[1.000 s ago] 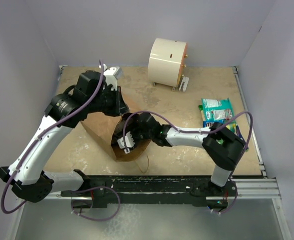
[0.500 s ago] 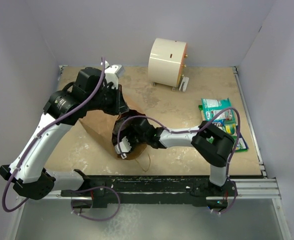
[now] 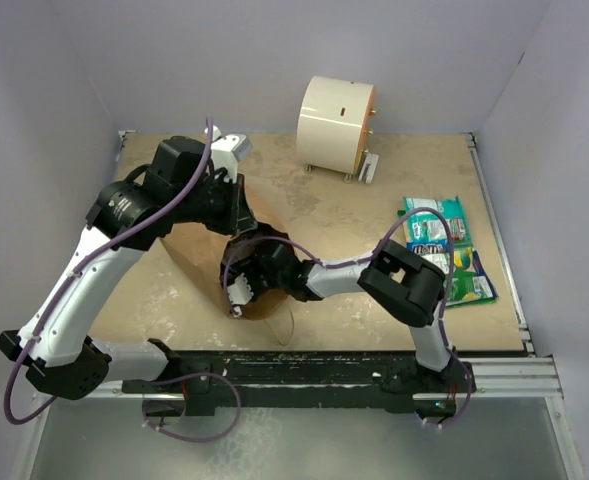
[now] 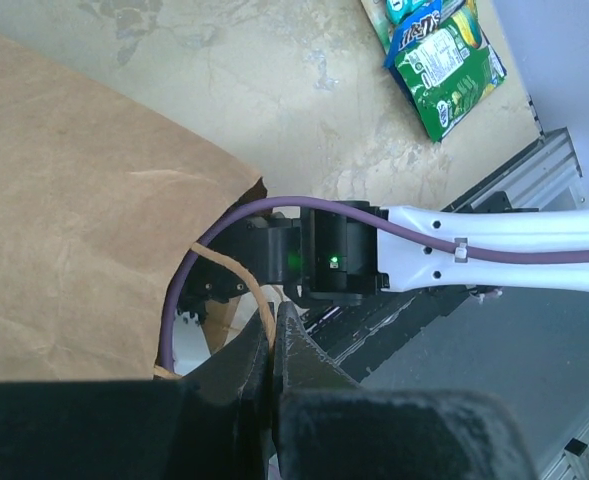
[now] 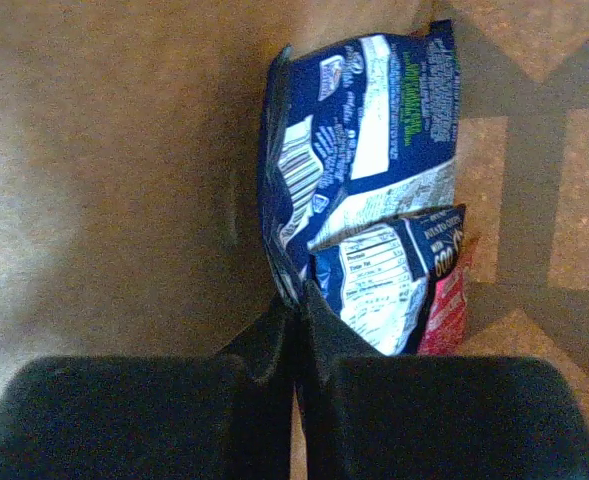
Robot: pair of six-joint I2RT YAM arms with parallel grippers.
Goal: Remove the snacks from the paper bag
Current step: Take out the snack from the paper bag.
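Two arms rise from the near edge of the worktop and meet at the paper bag. The bag lies on its side left of centre, with its mouth toward the near right.

Your right gripper is inside the bag and partly visible in the top view. Its wrist view shows the fingers pressed together on the lower edge of a dark blue packet, which stands against the brown wall. On that packet you can make out a barcode, a white panel of print and a line of green lettering, all too blurred to read. In front of it leans a smaller blue-and-white packet bearing a nutrition table, its figures illegible. A red packet shows at the right side of the smaller one.

Your left gripper is at the rim of the bag's mouth, fingers shut tight and pinching the thin twisted loop handle.

Farther right, near the worktop's right edge and well apart from the bag, snacks lie out in an overlapping pile. It holds a teal packet, a blue-and-white packet and a green packet. The left wrist view shows large white letters on a blue band there, but you cannot read them with certainty.

At the far edge stands a cream cylinder.
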